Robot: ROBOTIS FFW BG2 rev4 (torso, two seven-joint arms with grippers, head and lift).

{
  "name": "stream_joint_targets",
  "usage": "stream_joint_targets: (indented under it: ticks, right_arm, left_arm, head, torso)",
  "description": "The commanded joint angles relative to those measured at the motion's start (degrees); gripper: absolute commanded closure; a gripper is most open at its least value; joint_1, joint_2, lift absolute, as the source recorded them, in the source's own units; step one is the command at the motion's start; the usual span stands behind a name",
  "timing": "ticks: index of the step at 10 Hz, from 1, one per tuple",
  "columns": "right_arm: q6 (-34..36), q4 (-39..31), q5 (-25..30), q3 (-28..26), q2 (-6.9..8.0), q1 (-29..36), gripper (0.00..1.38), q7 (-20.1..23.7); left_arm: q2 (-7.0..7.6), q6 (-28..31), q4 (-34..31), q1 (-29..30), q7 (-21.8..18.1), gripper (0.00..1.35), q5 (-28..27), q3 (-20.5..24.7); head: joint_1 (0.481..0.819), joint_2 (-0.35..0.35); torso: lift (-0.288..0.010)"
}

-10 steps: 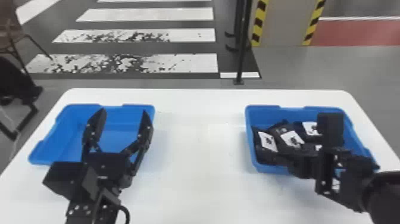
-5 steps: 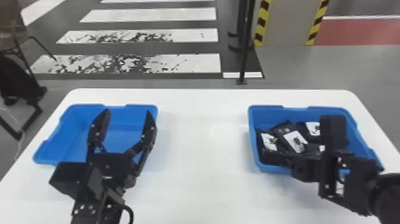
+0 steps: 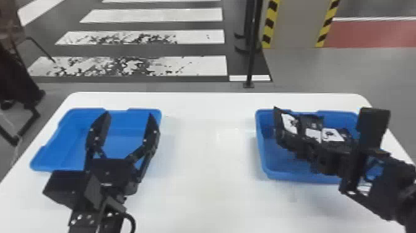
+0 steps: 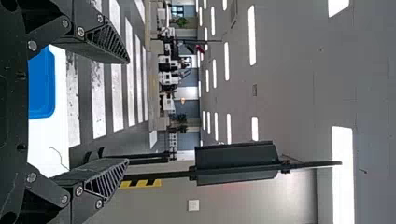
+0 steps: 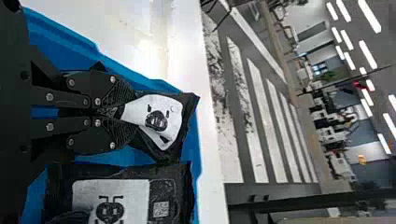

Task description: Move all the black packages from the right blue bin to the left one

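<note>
Here's the white table (image 3: pixel 210 161), broad across the frame, with the left bin (image 3: pixel 66 139) at middle left and the right bin (image 3: pixel 261 148) at middle right; my left gripper (image 3: pixel 128 114) hangs over the left bin, fingers spread wide; my right gripper (image 5: pixel 120 112) is closed on a black package (image 5: pixel 161 119), pinching one end, the rest jutting out past my fingertips; in the head view that package sits by the right bin's left side, more packages (image 3: pixel 332 135) just right of it; so the whole run, I reckon, is sideways, toward frame left across the bare middle; my left arm is nearer the goal, my right has the goods, and the left may need to give way
</note>
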Motion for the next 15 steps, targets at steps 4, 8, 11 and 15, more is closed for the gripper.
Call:
stream_joint_targets:
  ticks: [4,8,11,15]
  right_arm:
    - [-20.3,8.99,-0.58,3.17,-2.46,-5.54,1.1,18.01]
    - [-21.0,13.35,-6.98,18.59,-4.31,-10.6,1.1,24.69]
    - [-21.99,11.94,-9.26,23.05,-4.75,-12.01,1.1,24.69]
    - [-22.41,11.1,-11.2,26.13,-5.01,-12.85,1.1,24.6]
  left_arm:
    - [1.5,-4.28,-0.87,-1.4,-0.52,0.34,15.97,-5.69]
    - [4.31,-1.88,-4.81,-4.77,-2.37,0.35,22.71,-12.77]
    - [3.78,3.04,-4.81,-4.77,-2.37,0.35,16.65,-11.17]
    - [3.52,5.15,-4.81,-4.63,-2.37,0.35,13.68,-10.37]
  head:
    - [0.695,0.017]
    - [0.687,0.084]
    - [0.695,0.137]
    - [0.695,0.177]
  torso:
    - [-0.181]
    - [-0.181]
    - [-0.181]
    - [-0.181]
